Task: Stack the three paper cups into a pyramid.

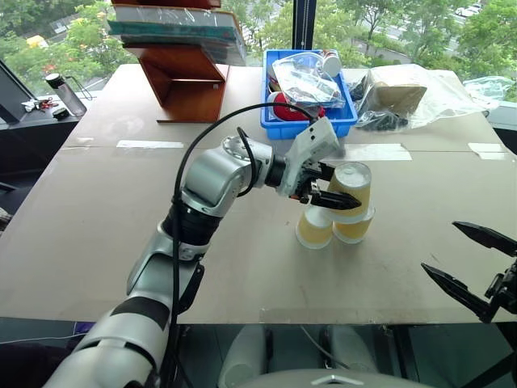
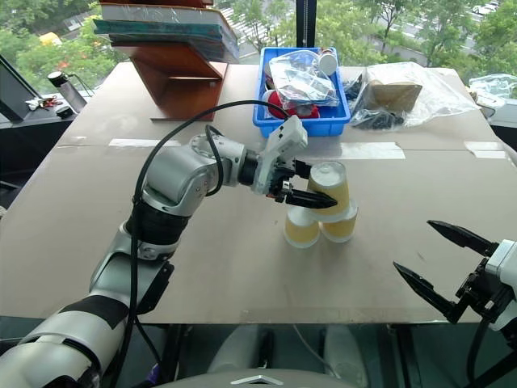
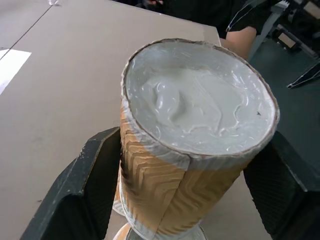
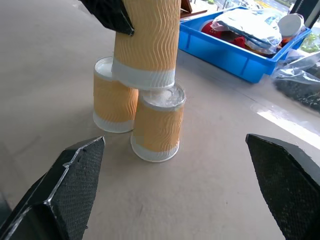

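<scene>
Two paper cups (image 1: 315, 229) (image 1: 355, 229) stand upside down side by side on the brown table (image 1: 97, 234). The third cup (image 1: 354, 182) sits upside down on top of them, bridging both bases. My left gripper (image 1: 343, 187) reaches in from the left at the top cup's height. Its black fingers (image 3: 95, 170) flank the cup's sides, slightly parted from it, so the gripper is open. In the left wrist view the cup's white base (image 3: 200, 110) faces the camera. My right gripper (image 1: 439, 246) hovers wide open near the table's front right, well clear of the stack (image 4: 147, 45).
A blue bin (image 1: 275, 125) of wrapped items stands behind the cups. A wooden shelf (image 1: 186, 81) with books is at the back left, a plastic bag with a brown box (image 1: 404, 97) at the back right. A bottle (image 1: 65, 93) stands far left.
</scene>
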